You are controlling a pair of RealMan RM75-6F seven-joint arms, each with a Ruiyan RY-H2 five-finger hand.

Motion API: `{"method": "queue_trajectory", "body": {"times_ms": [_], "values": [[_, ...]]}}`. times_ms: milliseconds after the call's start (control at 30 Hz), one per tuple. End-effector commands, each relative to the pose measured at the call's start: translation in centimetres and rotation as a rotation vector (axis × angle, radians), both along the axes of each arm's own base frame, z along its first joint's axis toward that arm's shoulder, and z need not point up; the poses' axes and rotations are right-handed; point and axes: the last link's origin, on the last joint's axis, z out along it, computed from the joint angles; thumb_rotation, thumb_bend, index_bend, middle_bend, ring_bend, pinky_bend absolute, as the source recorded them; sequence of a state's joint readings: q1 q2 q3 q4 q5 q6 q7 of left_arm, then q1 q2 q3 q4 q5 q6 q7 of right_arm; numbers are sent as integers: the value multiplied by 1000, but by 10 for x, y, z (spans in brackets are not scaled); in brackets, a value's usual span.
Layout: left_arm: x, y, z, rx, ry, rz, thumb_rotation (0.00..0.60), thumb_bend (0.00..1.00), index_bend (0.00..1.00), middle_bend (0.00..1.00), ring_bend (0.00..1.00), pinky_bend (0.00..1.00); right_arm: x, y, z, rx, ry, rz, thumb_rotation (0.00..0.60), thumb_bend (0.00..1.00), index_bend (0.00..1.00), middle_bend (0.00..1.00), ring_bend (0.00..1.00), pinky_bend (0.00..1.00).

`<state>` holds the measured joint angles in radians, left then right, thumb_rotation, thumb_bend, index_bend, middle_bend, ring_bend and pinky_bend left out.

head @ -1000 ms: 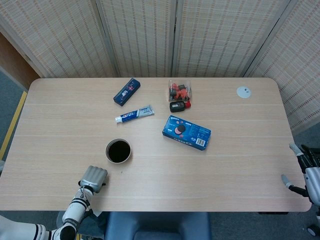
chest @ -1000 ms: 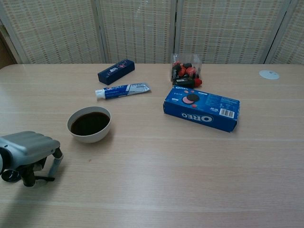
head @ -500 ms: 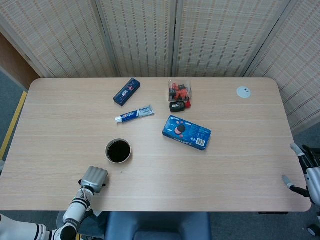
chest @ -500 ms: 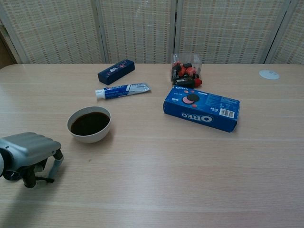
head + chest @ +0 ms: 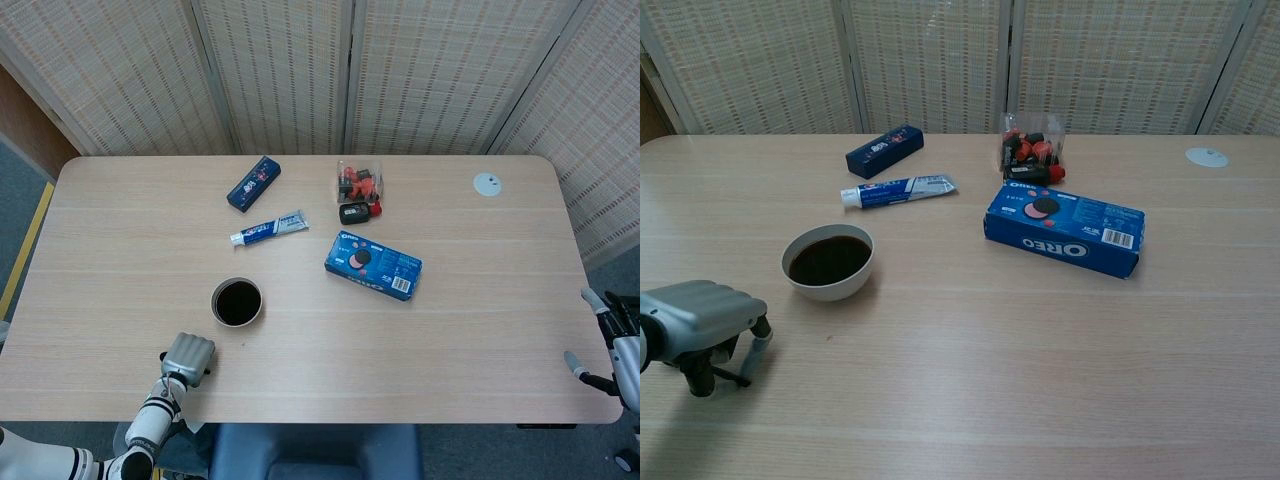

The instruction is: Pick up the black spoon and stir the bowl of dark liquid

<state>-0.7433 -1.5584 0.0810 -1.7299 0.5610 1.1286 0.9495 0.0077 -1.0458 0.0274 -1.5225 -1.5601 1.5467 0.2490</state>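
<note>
Table's right edge: right hand (image 5: 612,345), head view only

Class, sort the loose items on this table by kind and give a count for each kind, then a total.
Bowls: 1, bowl of dark liquid
Boxes: 2, Oreo box, dark blue box
Tubes: 1, toothpaste tube
Clear packs of small red and black items: 1
White discs: 1
Total: 6

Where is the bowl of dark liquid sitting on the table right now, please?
In the head view the bowl stands left of centre near the front, just beyond the left hand and below the toothpaste tube.
</note>
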Motion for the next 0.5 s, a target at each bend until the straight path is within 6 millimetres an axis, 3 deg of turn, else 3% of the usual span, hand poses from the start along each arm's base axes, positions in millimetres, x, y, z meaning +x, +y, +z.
{"method": "queue_trajectory", "body": {"times_ms": [33,500], "values": [[0,0,1,7,-12,-2,600,344,584,1000,1000,1000,0,0,0,-1,0,1,600,265,26,157,57,144],[2,4,14,46,-107,13,600,388,655,1000,1000,1000,2,1,1,-8,-2,6,600,262,26,157,57,144]]}}
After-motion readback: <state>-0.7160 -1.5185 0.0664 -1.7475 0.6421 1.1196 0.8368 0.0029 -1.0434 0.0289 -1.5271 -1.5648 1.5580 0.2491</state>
